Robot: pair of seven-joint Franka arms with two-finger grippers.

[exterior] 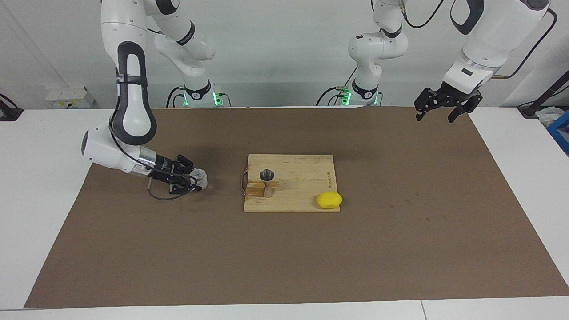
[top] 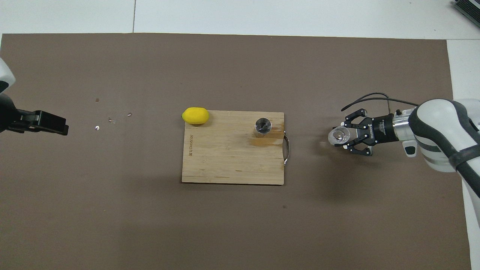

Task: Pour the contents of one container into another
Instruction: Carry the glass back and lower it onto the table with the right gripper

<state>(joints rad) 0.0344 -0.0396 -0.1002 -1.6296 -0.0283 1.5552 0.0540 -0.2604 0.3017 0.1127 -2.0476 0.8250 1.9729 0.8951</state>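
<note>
Counter [exterior: 400, 249] space is wide: bare brown mat lies between the wooden board [exterior: 306, 195] at the middle and the right arm's end, so a carry has open room. The right end effector [exterior: 189, 180] sits low at the mat, its fingers around the clear cup [exterior: 200, 179], seemingly clenched on it. The left end effector [exterior: 442, 104] waits raised over the mat's edge at its own end, fingers spread. The lemon [exterior: 329, 200] rests at the board's corner, well apart from the jigger [exterior: 267, 182], which stands upright near the board's handle edge. Judged from this, lift the cup level, bring it over the jigger's narrow mouth, then tip slowly; the jigger could topple if nudged.
</note>
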